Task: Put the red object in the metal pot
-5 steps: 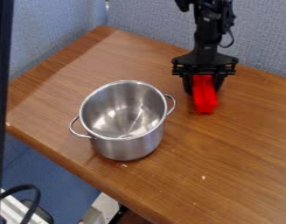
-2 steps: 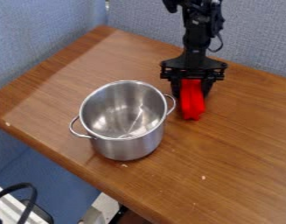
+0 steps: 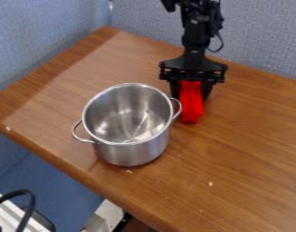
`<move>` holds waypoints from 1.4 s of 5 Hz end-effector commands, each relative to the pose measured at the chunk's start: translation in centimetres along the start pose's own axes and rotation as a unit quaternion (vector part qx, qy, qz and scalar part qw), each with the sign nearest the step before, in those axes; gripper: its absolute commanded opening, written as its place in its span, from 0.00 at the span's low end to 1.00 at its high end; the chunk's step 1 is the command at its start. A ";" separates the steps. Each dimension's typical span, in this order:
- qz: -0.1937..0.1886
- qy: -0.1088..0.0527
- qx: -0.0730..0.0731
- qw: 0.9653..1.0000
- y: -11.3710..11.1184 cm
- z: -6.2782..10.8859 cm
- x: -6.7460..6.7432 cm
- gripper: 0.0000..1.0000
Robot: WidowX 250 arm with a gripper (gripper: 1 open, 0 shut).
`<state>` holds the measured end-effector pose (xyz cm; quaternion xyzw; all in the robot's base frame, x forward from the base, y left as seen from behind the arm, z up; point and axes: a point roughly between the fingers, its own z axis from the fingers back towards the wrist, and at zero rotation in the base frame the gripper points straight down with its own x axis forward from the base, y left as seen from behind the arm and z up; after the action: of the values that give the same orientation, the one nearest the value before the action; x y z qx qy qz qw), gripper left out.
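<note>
The red object [image 3: 194,101] hangs upright, gripped at its top end by my gripper [image 3: 194,81], which is shut on it. Its lower end sits just above the wooden table, right beside the pot's right rim. The metal pot [image 3: 128,122] is shiny and round, with two loop handles, and stands empty at the table's middle. My black arm rises behind the gripper toward the top of the view.
The wooden table [image 3: 65,82] runs diagonally, with its near edge at the lower left. A blue-grey wall stands behind it. A black cable arches over a white object at the bottom left.
My gripper, with the red object in it, has moved left toward the pot and lifted slightly. The pot has not moved.
</note>
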<state>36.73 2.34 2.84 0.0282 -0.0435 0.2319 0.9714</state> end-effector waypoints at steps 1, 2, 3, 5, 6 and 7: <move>0.015 -0.046 -0.020 0.999 0.0 3.0 1.7 0.00; 0.020 -0.045 -0.022 0.999 0.0 2.6 1.7 0.00; 0.030 -0.045 -0.022 0.998 0.0 2.5 1.2 0.00; 0.050 -0.046 -0.022 0.997 0.0 2.1 0.3 0.00; 0.034 -0.046 -0.025 0.998 -0.3 1.9 0.2 0.00; 0.017 -0.047 -0.028 0.998 -0.5 1.7 0.2 0.00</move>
<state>36.56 2.29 2.66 0.0162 -0.0706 0.2572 0.9636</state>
